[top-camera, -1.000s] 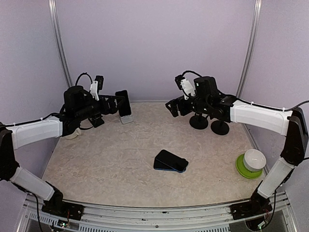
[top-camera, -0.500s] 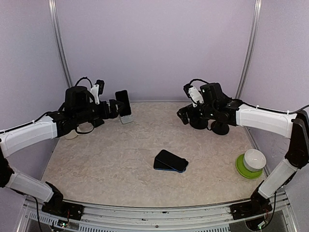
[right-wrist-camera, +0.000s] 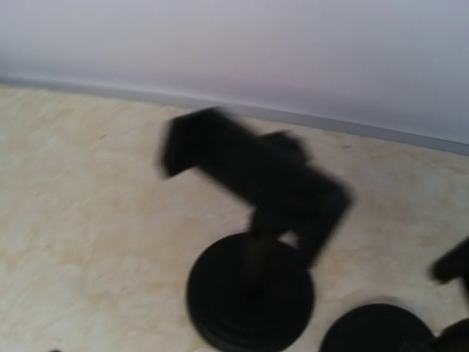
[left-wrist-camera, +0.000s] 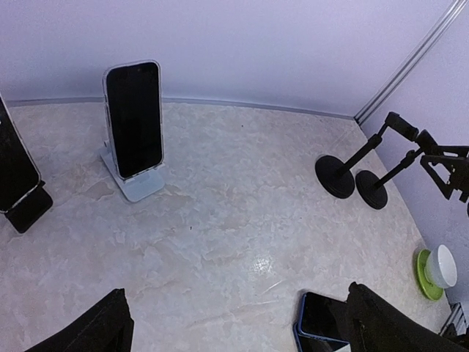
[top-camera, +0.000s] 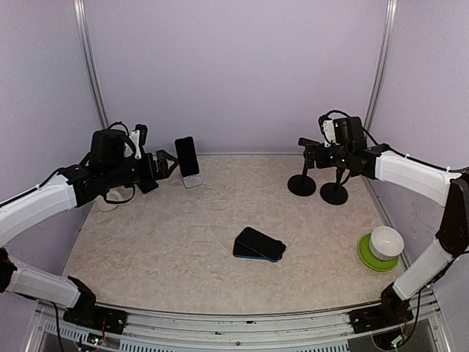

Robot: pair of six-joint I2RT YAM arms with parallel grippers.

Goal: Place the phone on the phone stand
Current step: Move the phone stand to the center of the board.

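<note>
The black phone in a pale case (top-camera: 187,155) is propped upright on the small white wedge-shaped phone stand (top-camera: 193,180) at the far left of the marbled beige surface (top-camera: 183,242), screen facing the near side. The left end effector (top-camera: 165,163) hangs just to the left of it, fingers spread wide and gripping nothing, with a clear gap to the phone. The placing looks done, so the step in hand is most likely getting clear without disturbing it.

To do that well, draw the left arm back toward the near left along its own line rather than sweeping sideways. The phone leans on a light stand with a small foot, so a brush against its top edge could tip both. Leave the fingers spread until they are well apart from the case, and lift a little before any turn.

The right end effector (top-camera: 308,145) is also open and empty, poised over the pair of black clamp stands on round bases (top-camera: 301,185) at the far right. Its wrist view is blurred, so its clearance from the clamp heads cannot be judged — those tall stems look easy to topple, so rise before travelling.

A dark phone lying flat on a blue one (top-camera: 259,244) rests mid-surface, well apart from both arms.
</note>
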